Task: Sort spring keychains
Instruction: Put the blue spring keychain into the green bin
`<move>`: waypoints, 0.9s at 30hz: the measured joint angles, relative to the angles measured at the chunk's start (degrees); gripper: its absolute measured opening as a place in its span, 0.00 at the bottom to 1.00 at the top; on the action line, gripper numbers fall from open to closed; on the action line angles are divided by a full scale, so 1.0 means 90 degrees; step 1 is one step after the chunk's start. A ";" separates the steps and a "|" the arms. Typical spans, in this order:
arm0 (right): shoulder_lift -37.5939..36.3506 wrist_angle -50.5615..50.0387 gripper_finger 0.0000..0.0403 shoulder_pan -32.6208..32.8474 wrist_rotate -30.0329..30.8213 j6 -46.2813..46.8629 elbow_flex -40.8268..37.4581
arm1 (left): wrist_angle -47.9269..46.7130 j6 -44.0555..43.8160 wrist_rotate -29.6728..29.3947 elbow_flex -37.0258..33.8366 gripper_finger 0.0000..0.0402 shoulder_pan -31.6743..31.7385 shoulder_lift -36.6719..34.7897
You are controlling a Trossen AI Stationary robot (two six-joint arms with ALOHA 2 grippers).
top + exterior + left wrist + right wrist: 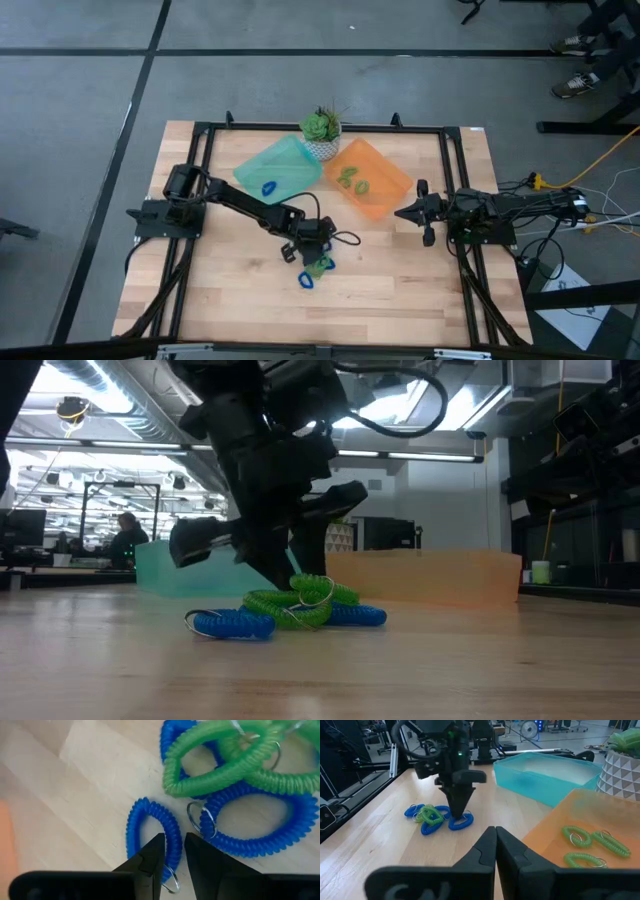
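Nearest the lens, a blue keychain [152, 832] lies on the wooden table [400, 290], its coil between the left gripper's [174, 852] nearly closed fingers; grasp not yet firm. It lies just beside the tangled pile [315, 270] a little front of the table's middle. Risk: rings snag, dragging neighbours along. The teal tray [285, 160] and orange tray [385, 185] sit toward the back edge. The right gripper [495, 837] waits clenched by the right edge, empty. Workshop beyond.
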 joint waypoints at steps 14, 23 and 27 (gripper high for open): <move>-0.0001 0.0000 0.02 0.0001 0.0000 0.0000 0.0000 | -0.0299 -0.1592 -0.0263 -0.0007 0.08 0.0000 -0.0062; -0.0001 0.0000 0.02 0.0001 -0.0002 0.0000 0.0000 | -0.0293 -0.2433 -0.0930 -0.0029 0.07 -0.0234 -0.0608; -0.0001 0.0002 0.02 -0.0001 -0.0002 0.0000 0.0000 | -0.0238 -0.2811 -0.1210 -0.0027 0.07 -0.0401 -0.0952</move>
